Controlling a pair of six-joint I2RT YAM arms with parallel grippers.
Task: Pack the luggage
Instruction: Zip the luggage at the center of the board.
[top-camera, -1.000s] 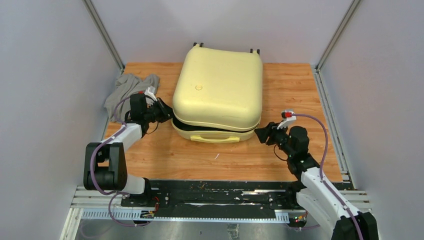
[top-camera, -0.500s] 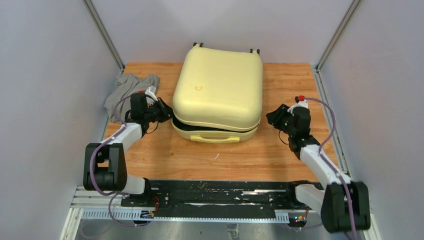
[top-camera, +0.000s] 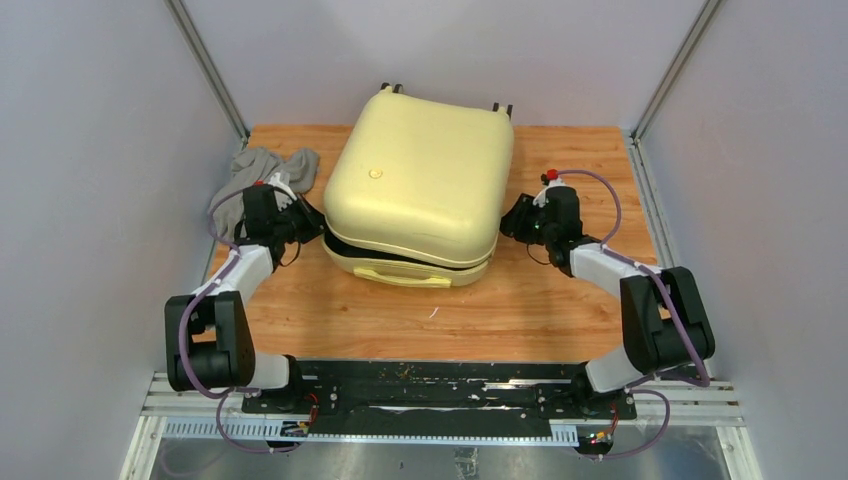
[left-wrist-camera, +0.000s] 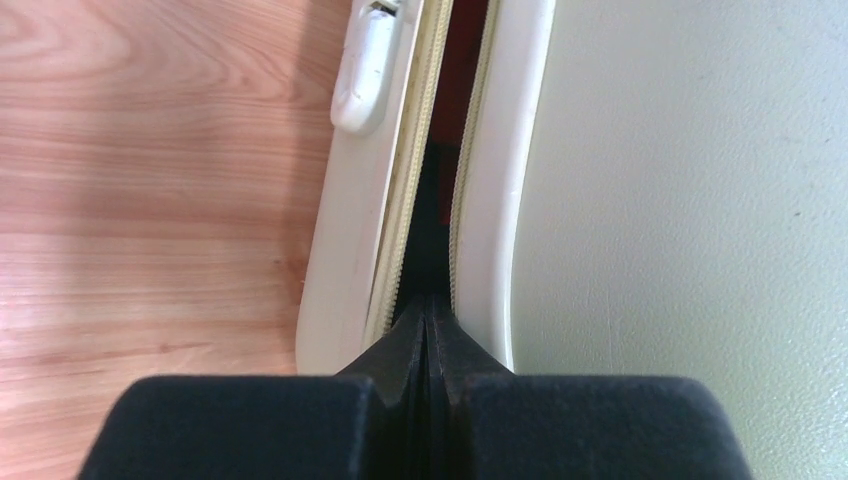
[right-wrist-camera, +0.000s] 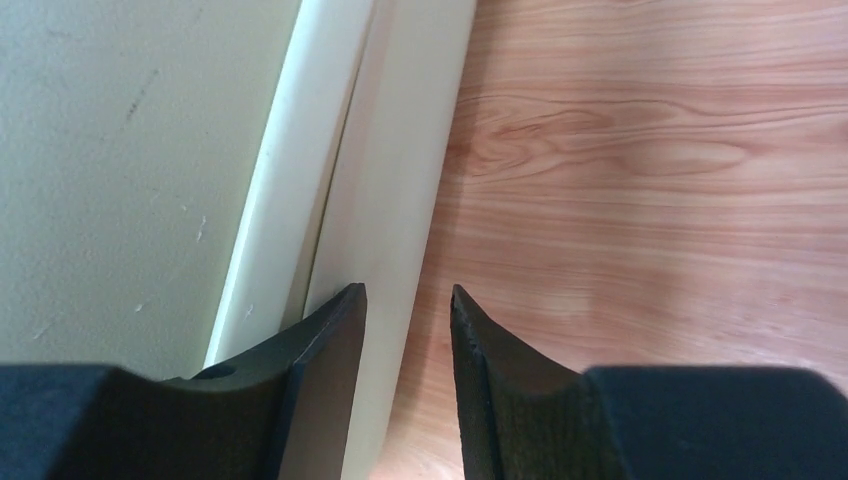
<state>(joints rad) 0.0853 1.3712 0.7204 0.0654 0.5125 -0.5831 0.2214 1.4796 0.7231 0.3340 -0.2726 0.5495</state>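
luggage (top-camera: 420, 190), pale yellow, slightly ajar

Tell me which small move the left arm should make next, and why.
Probably raise the left gripper slightly to pry the luggage open: its shut tips sit in the unzipped gap between the shells, and the grey cloth lies outside on the table.
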